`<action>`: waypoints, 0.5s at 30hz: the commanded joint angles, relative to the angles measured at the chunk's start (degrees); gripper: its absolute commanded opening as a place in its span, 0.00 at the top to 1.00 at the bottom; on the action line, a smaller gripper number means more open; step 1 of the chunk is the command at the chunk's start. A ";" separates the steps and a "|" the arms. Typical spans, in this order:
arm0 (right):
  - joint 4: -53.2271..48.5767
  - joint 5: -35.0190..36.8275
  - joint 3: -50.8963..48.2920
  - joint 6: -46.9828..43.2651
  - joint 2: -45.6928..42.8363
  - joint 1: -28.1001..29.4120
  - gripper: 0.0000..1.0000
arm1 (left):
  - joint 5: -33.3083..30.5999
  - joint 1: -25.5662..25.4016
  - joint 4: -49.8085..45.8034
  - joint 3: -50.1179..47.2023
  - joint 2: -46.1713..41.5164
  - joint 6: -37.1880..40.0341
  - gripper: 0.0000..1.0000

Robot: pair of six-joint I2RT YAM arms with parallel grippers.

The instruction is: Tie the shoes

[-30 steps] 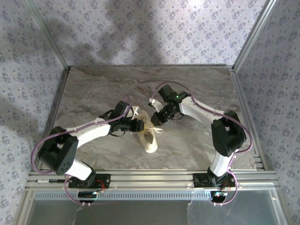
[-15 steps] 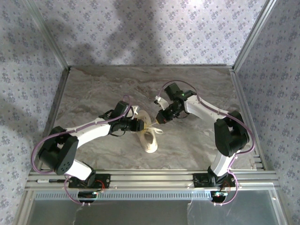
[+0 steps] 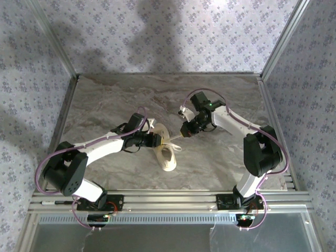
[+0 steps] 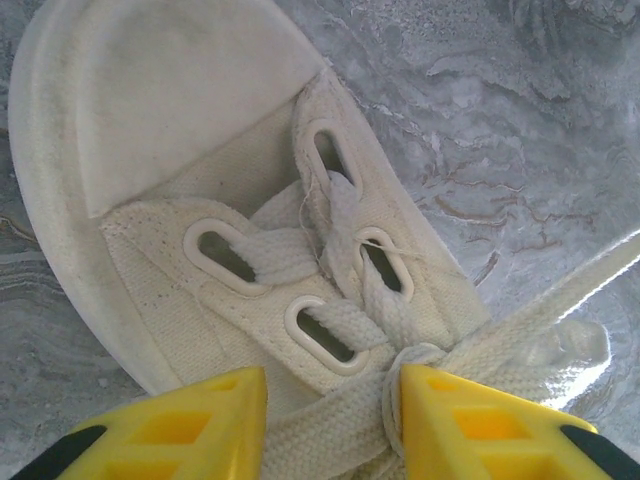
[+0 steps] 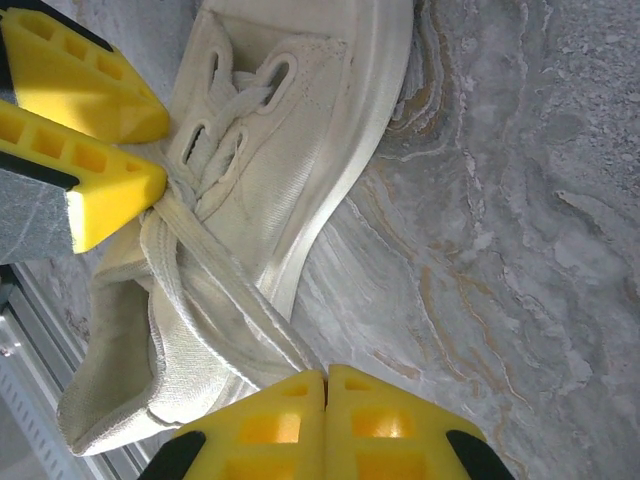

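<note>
The cream low-top shoe point(image 3: 168, 157) lies on the table between the two arms, heel toward the near edge. In the left wrist view the shoe point(image 4: 180, 140) shows its eyelets and crossed white laces. My left gripper point(image 4: 333, 400) straddles the lace crossing, its yellow fingers point(image 4: 470, 420) tight against the knot point(image 4: 425, 358) with lace filling the gap. My right gripper point(image 5: 327, 380) is shut on one white lace point(image 5: 230, 290), which runs taut from the knot to its tips. From above, the right gripper point(image 3: 184, 134) hangs just right of the shoe and the left gripper point(image 3: 159, 140) sits over its tongue.
The marbled grey table point(image 3: 115, 100) is boxed in by patterned walls and metal posts point(image 3: 275, 47). An aluminium rail point(image 3: 168, 199) runs along the near edge, where both arm bases are bolted. Open tabletop lies behind and to the right of the shoe.
My right gripper has drawn away to the right and back with the lace, pulling it straighter. The left gripper and the shoe have stayed put.
</note>
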 commanded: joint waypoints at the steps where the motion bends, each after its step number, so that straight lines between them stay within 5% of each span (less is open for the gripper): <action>1: -2.77 3.00 0.59 -0.87 -0.65 -0.65 0.98 | -2.02 0.09 -5.60 -0.14 0.39 0.52 0.59; 7: -1.23 5.13 1.05 0.92 -3.81 0.19 0.60 | -2.61 0.35 -9.25 3.08 -4.21 3.40 0.45; 15: 1.05 11.55 2.98 2.50 -6.54 6.84 0.60 | -0.74 5.63 -12.72 0.76 -15.22 5.34 0.42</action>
